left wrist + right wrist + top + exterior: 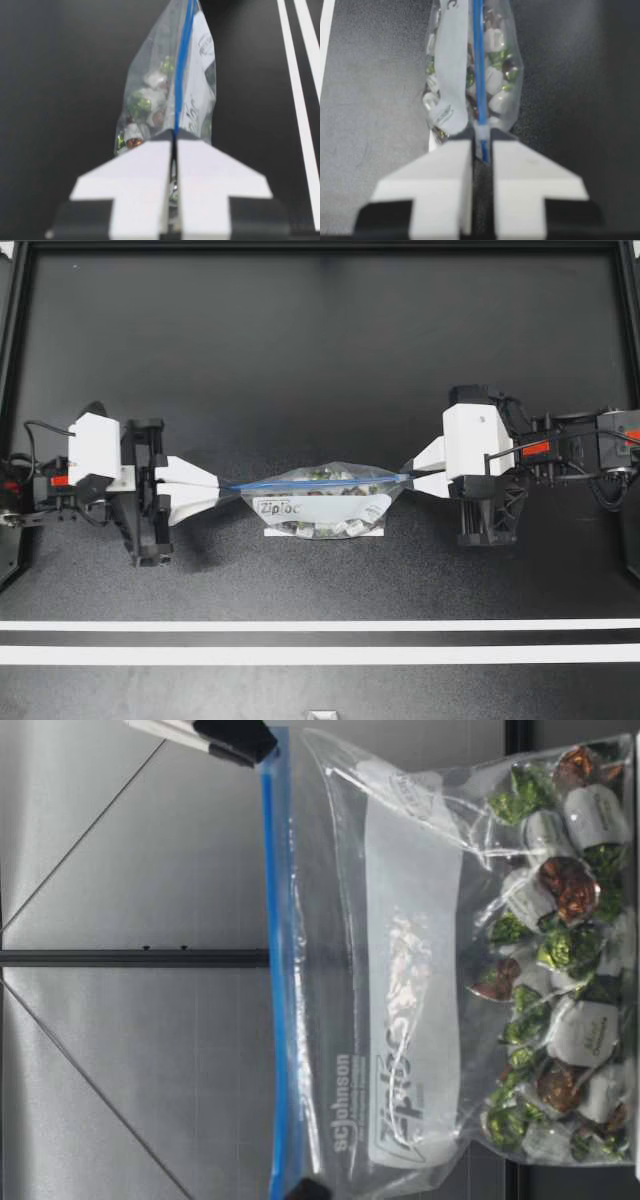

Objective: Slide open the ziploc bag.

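My left pincer (222, 487) is clamped tight on the left end of the ziploc bag (320, 502), its fingertips pressed together over the blue zip strip (320, 480). The bag hangs mid-table (300, 360) between my two arms, with the strip stretched straight. A white label panel (315, 508) on the bag's side carries printed lettering, with smaller print along the strip in the low view. Wrapped sweets (560, 970) in green, brown and white fill the bottom. I cannot tell whether the bag's base rests on the table. My right pincer (408, 480) grips the strip's right end, fingers closed on it. In the low view both pincers are cut off at the edges.
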Available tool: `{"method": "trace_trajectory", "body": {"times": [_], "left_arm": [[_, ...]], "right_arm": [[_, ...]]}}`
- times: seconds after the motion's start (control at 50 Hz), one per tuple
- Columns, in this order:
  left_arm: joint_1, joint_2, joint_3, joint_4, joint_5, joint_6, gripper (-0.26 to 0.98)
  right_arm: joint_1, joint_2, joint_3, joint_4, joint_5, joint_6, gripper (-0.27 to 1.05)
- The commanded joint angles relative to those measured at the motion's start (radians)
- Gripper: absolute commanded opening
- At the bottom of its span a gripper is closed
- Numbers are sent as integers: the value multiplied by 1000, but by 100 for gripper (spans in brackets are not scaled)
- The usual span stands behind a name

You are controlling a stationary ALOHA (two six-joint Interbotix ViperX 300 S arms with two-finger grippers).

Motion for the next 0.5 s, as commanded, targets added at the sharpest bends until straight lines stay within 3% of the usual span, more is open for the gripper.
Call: {"method": "trace_trajectory", "body": {"times": [0.0,0.22,0.36,0.48], "left_arm": [[2,-12,-20,-2,29,11,-15],[2,-29,-25,8,17,34,-5],[2,-57,-28,8,25,35,15],[2,-67,-28,8,26,35,33]], "right_arm": [[-9,-20,-2,2,-5,2,-11],[-9,-29,9,2,-23,18,8],[-9,-34,32,2,-66,34,24],[-9,-55,57,2,-143,41,26]]}}
